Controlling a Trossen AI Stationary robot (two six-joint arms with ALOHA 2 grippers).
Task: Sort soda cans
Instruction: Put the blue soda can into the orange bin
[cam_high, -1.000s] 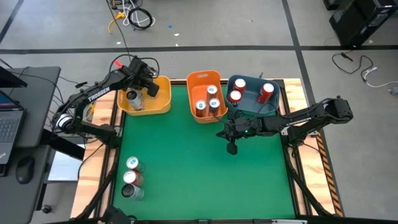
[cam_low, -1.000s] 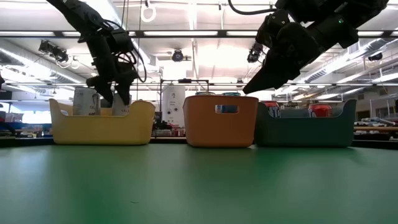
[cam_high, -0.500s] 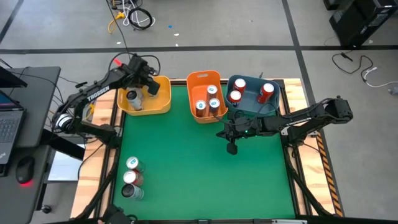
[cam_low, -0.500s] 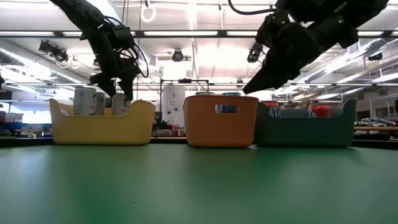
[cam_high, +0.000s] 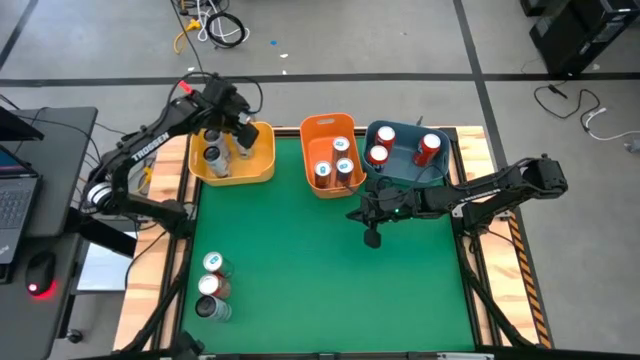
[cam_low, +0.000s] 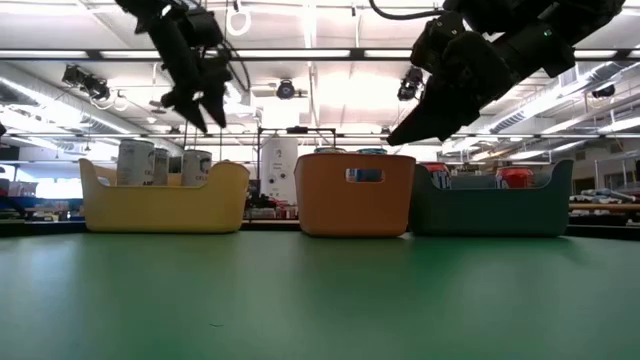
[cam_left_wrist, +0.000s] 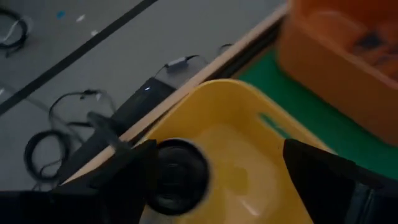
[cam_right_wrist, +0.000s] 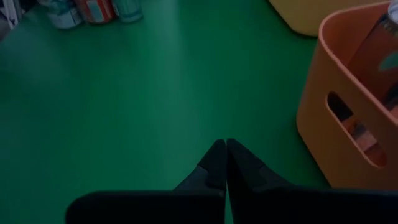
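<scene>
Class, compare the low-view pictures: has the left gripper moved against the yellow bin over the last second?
Yes. The left gripper has risen: its jaws were down at the yellow bin's rim beside the cans, and now hang open well above it.

yellow bin (cam_high: 258, 170), orange bin (cam_high: 322, 131), blue bin (cam_high: 405, 135), red cans (cam_high: 428, 148), green table (cam_high: 300, 260)

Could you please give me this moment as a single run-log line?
left gripper: open, empty, above yellow plastic bin | right gripper: shut, over green table | three metal soda cans: unsorted
</scene>
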